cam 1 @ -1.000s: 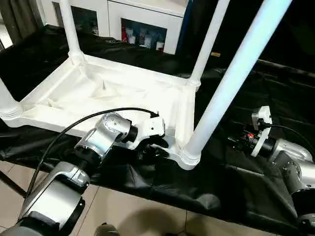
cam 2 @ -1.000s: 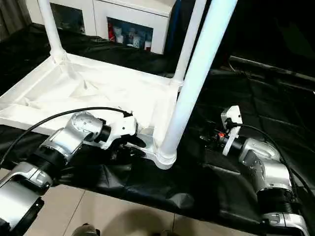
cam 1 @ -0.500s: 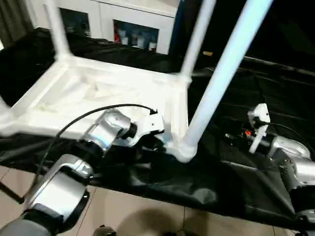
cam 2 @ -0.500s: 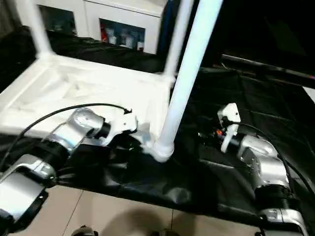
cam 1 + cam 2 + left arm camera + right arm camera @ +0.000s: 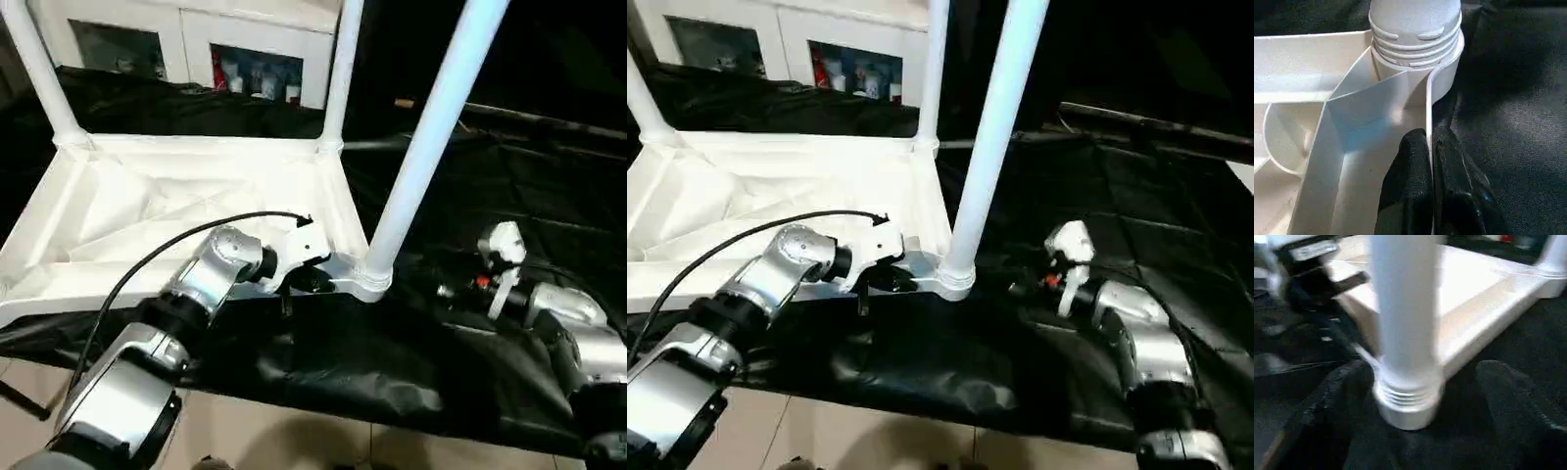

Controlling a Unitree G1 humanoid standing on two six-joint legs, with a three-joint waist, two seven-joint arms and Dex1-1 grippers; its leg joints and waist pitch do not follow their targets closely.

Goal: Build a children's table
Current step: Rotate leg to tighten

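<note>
The children's table lies upside down on the black-draped work table, its white ribbed top facing up. Four white legs stand in its corner sockets: far left, far right, near right and, now out of view, near left. My left gripper is at the top's near rim, just left of the near right socket. In the left wrist view its black fingers are shut on that thin rim wall. My right gripper is held above the cloth to the right of the near right leg, open, its fingers apart from the leg's base.
A white cabinet with glass doors stands behind the work table. The black cloth is wrinkled along the near edge, with pale floor below. A black cable arcs over my left forearm.
My left gripper's fingers have shut on the top's near rim. The right gripper has opened wider. The whole view has shifted and tilted.
</note>
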